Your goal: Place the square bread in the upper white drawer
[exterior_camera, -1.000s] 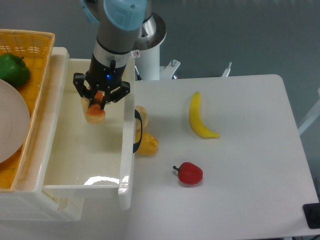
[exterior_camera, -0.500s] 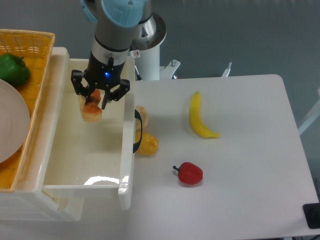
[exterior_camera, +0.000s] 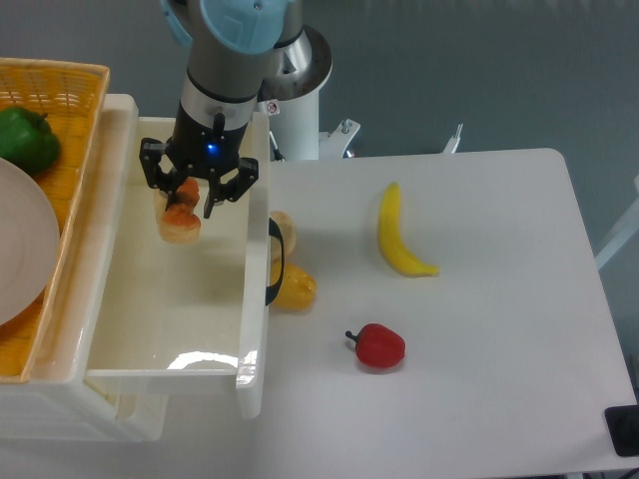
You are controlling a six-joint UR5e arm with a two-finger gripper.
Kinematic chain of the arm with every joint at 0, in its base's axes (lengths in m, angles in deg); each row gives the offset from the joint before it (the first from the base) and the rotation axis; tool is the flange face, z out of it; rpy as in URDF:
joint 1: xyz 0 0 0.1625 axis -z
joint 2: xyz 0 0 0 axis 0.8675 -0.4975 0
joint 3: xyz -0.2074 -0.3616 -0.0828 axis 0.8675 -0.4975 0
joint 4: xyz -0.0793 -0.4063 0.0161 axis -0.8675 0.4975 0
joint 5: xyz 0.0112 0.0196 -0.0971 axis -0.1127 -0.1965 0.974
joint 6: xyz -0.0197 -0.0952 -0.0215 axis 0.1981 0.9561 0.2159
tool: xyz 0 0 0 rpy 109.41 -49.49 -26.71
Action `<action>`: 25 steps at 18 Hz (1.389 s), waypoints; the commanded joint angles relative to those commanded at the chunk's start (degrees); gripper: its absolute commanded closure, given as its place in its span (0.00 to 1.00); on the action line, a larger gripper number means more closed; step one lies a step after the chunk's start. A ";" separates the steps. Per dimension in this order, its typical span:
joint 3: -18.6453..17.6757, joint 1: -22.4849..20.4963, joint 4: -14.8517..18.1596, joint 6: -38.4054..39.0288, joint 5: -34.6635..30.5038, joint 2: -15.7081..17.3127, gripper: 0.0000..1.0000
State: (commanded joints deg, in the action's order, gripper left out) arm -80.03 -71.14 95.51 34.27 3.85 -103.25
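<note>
Most of the job looks done: the hand pinches the square bread over the upper white drawer, release pending.

Under the jaws the bread is partly covered by them, the bun and yellow fruit or pepper to their right hide partly behind the drawer front, and the far-left plate is cut by the edge.
</note>
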 joint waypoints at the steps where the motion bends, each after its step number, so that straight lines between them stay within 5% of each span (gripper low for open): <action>1: 0.00 0.00 0.00 0.00 0.00 0.00 0.43; 25: 0.18 0.00 0.17 -0.44 0.09 0.18 0.37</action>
State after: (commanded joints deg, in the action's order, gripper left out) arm -79.85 -71.14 95.69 33.83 3.94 -103.07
